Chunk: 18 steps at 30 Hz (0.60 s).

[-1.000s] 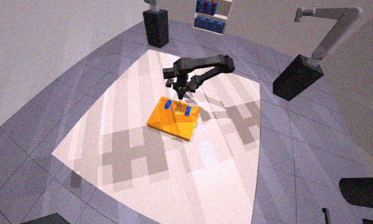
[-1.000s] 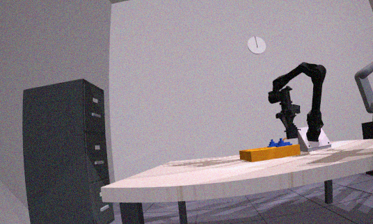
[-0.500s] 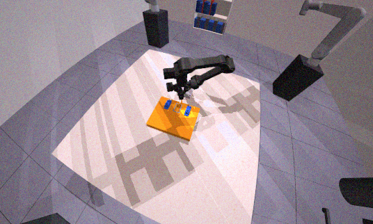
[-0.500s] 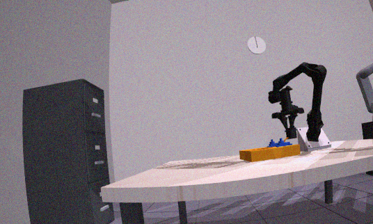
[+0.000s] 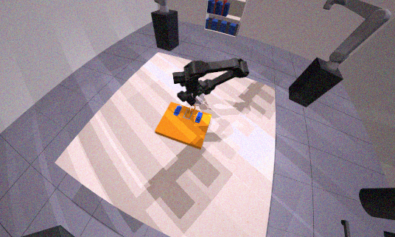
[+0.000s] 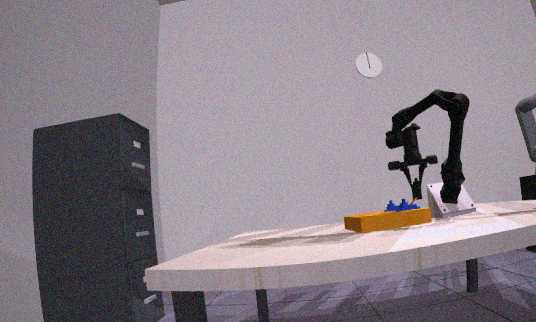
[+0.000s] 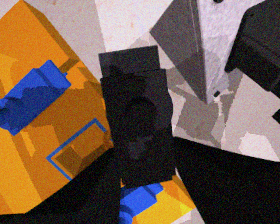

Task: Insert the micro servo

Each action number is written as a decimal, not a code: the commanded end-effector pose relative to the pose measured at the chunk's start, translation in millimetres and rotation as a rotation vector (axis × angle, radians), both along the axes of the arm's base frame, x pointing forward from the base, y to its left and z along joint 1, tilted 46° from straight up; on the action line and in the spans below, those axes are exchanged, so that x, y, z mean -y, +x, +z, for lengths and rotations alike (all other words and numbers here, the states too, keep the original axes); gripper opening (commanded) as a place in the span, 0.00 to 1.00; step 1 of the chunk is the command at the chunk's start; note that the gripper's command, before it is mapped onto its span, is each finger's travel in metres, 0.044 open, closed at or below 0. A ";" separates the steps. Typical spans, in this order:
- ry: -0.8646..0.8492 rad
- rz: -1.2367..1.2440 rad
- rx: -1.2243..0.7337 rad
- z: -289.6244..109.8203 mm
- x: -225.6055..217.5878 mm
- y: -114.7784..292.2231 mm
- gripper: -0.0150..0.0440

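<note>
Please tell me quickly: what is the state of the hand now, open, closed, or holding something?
Hand: closed on the dark micro servo, above the orange deck.

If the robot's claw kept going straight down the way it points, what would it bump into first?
Most likely the orange deck. The gripper, shut on the dark servo, points down just above it, between two blue servos. Whether it lines up with the outlined pocket is hard to tell.
</note>
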State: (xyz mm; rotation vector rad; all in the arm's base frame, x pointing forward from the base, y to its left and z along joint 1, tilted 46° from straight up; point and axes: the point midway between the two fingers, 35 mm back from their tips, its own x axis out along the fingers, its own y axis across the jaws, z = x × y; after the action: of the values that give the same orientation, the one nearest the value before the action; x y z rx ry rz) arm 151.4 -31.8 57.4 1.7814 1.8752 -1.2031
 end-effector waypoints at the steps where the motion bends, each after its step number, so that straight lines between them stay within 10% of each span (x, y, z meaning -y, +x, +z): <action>1: 0.030 0.101 0.099 0.6 -0.5 -0.2 0.25; 18: 0.145 0.515 0.503 0.6 -0.4 -0.2 0.25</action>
State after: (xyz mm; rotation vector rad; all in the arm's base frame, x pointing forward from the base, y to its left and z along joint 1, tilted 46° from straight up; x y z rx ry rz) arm 151.4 -31.7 57.5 1.4241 1.9577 -0.5158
